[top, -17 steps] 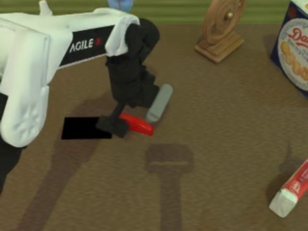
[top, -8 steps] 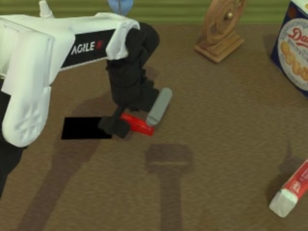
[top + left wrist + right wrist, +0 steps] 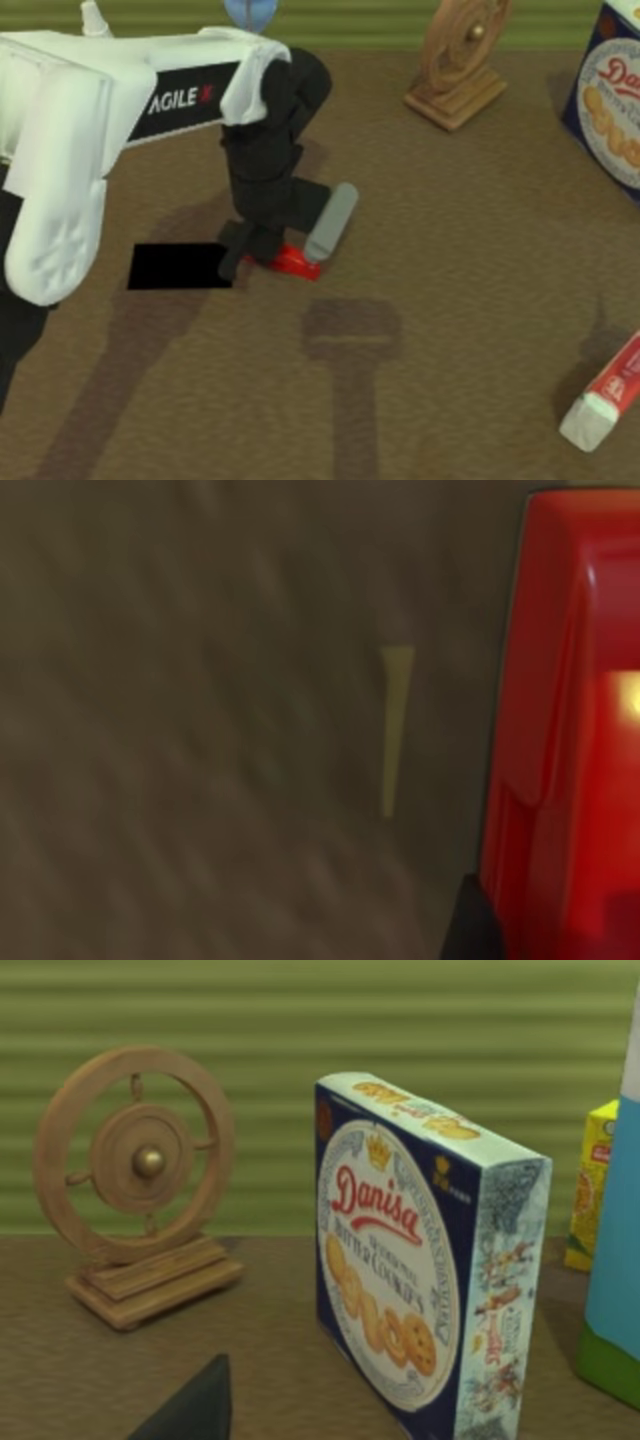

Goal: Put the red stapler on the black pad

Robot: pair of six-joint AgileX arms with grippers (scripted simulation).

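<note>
The red stapler [image 3: 293, 261] lies on the brown tabletop [image 3: 450, 300] just beside the right end of the black pad [image 3: 175, 266], not on it. The left claw [image 3: 262, 252] is down over the stapler's pad-side half, covering it from above; its fingers seem clamped on the stapler, though the top view hides the contact. The left wrist view fills one side with the stapler's glossy red body [image 3: 565, 740] at very close range, the tabletop beside it. The right wrist view shows what the top view only clips: a wooden wheel ornament [image 3: 140, 1185] and a Danisa cookie box [image 3: 420, 1260]. A red-and-white tube [image 3: 605, 395] lies near the tabletop's right edge.
</note>
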